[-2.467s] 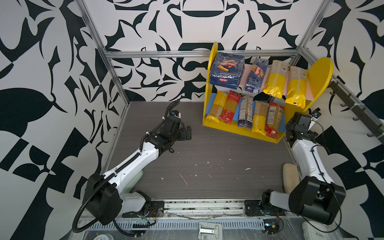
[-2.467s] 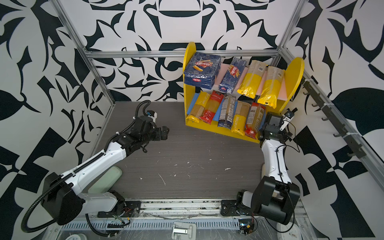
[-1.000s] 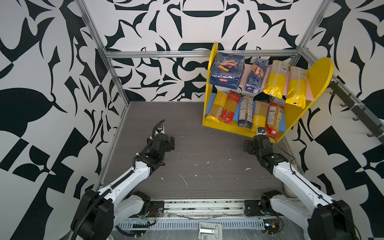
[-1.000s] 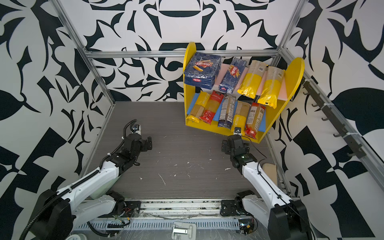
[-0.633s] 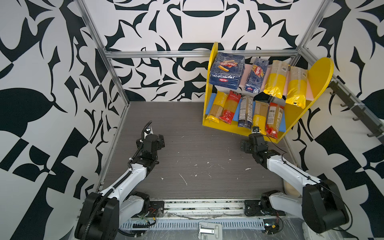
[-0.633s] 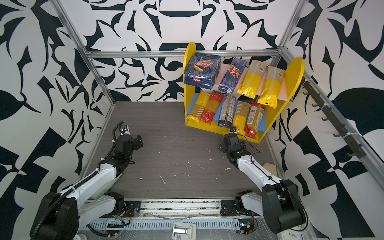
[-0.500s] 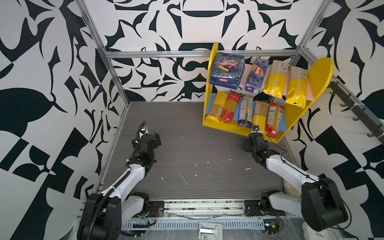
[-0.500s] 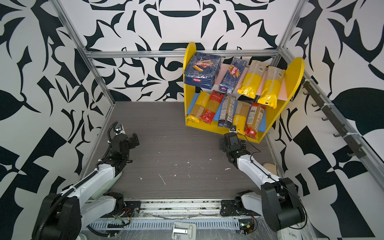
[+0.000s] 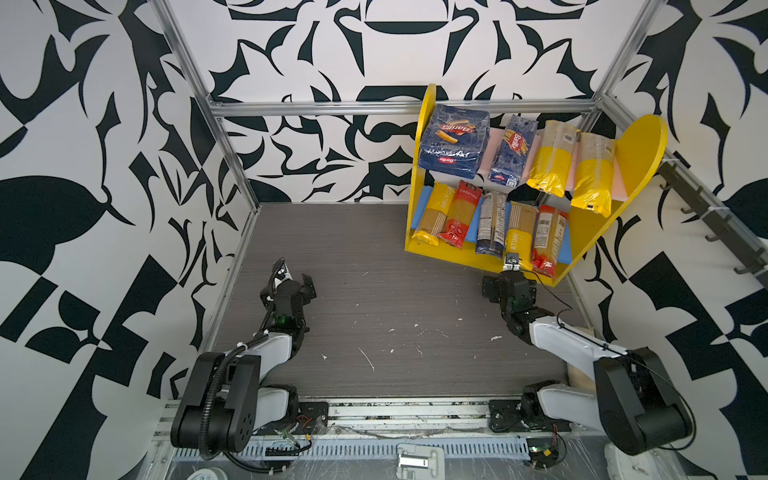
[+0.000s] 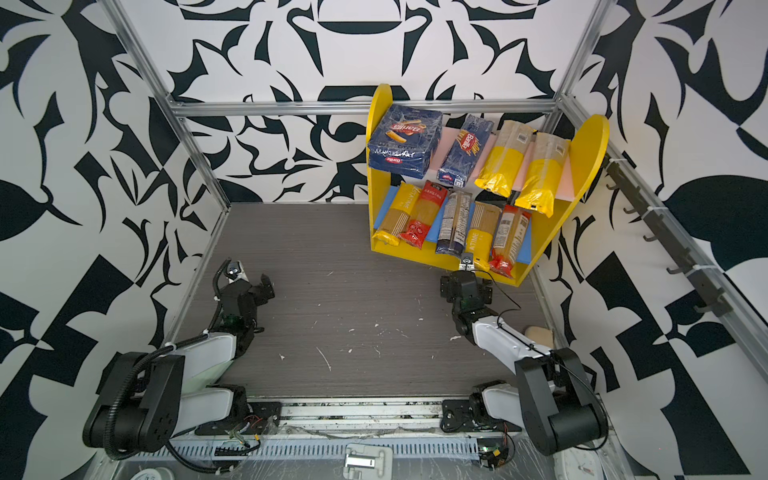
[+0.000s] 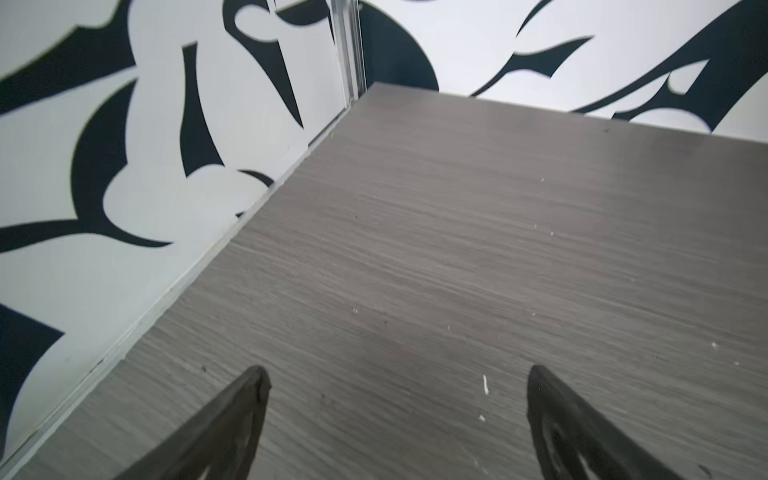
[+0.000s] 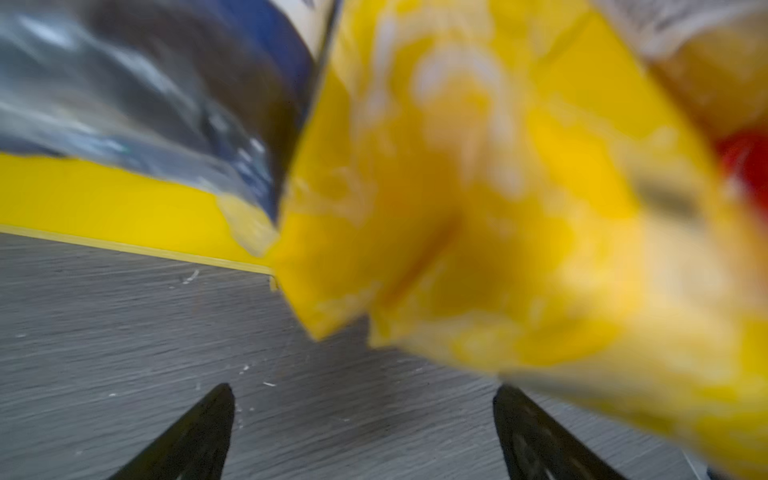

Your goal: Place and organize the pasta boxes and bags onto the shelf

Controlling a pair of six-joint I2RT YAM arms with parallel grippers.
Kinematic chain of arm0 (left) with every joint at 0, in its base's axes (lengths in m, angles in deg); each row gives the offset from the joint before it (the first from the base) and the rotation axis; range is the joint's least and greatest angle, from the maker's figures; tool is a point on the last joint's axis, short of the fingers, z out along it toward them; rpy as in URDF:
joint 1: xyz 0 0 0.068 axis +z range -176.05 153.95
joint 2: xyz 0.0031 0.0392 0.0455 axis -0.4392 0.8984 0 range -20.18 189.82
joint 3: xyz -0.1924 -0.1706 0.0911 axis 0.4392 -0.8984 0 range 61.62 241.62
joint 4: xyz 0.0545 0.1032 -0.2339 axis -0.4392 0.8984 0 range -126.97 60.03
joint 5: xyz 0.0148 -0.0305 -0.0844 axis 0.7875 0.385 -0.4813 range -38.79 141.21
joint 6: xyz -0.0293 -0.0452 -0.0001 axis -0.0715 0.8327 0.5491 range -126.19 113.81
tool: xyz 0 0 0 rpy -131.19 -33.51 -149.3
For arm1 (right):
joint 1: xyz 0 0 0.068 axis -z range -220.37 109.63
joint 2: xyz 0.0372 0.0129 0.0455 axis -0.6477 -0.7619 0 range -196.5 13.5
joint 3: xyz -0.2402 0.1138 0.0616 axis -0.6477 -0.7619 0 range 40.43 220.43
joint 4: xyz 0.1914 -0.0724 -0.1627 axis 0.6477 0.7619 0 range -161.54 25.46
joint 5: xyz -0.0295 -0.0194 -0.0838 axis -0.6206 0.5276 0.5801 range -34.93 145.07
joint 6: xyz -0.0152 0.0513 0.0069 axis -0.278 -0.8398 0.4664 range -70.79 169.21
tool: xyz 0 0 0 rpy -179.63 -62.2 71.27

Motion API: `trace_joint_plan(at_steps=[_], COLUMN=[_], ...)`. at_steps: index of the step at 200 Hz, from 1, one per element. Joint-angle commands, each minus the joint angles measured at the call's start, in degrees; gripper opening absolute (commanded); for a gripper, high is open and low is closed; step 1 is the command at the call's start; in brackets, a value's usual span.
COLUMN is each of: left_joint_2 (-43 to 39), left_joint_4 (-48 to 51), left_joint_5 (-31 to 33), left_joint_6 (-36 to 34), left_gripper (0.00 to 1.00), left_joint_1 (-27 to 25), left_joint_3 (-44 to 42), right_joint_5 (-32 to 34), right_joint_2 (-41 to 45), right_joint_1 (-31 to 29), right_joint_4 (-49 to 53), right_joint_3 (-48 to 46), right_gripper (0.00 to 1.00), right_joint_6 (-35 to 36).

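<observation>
the right gripper (image 12: 363,395) hangs low over the table (image 9: 374,257) with its jaws spread as wide as they go and nothing between them; only bare grey board shows in the gap. straight ahead of it and very near stands the shelf (image 9: 631,158). closest to its fingertips is the near yellow bag (image 9: 519,235) on the blue lower board, whose yellow end overhangs the shelf's base toward the gripper. in the right wrist view that end looms large and blurred, and whether it touches a finger cannot be told. just left of the gripper's line lies the dark bag (image 9: 490,224), just right of it the near red bag (image 9: 546,243). further to its left on the same board lie the far red bag (image 9: 459,216) and the far yellow bag (image 9: 434,214). above and beyond the gripper, on the pink upper board, sit the rigatoni box (image 9: 453,141), the spaghetti box (image 9: 511,149), a first upper yellow bag (image 9: 550,162) and a second upper yellow bag (image 9: 592,174), side by side, their ends hanging over the front edge. the left gripper (image 11: 397,380) is likewise wide open and empty, low over bare table close to the wall on its left. the shelf and every pack lie well apart from it, ahead and far to its right.
</observation>
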Motion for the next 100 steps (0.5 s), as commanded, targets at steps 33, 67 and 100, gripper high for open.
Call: trace_joint_plan(at_steps=[33, 67, 100], left_joint_2=[3.4, 14.4, 20.4], left_joint_4=[-12.6, -29.1, -35.0], left_joint_5=[0.4, -3.4, -6.1], left_joint_6=[-3.5, -5.1, -7.0], left_gripper=[0.99, 0.99, 0.99], left_joint_1=[1.1, 2.9, 2.9], left_joint_3=[-1.3, -3.5, -3.0], right_joint_5=[1.4, 1.7, -0.5], right_joint_2=[-6.4, -7.5, -10.8], right_joint_1=[1.5, 1.5, 1.7], right_joint_4=[-11.1, -13.5, -17.1], right_joint_3=[0.8, 0.9, 2.2], right_gripper=[1.00, 1.00, 1.00], right_joint_6=[2.1, 2.9, 5.4])
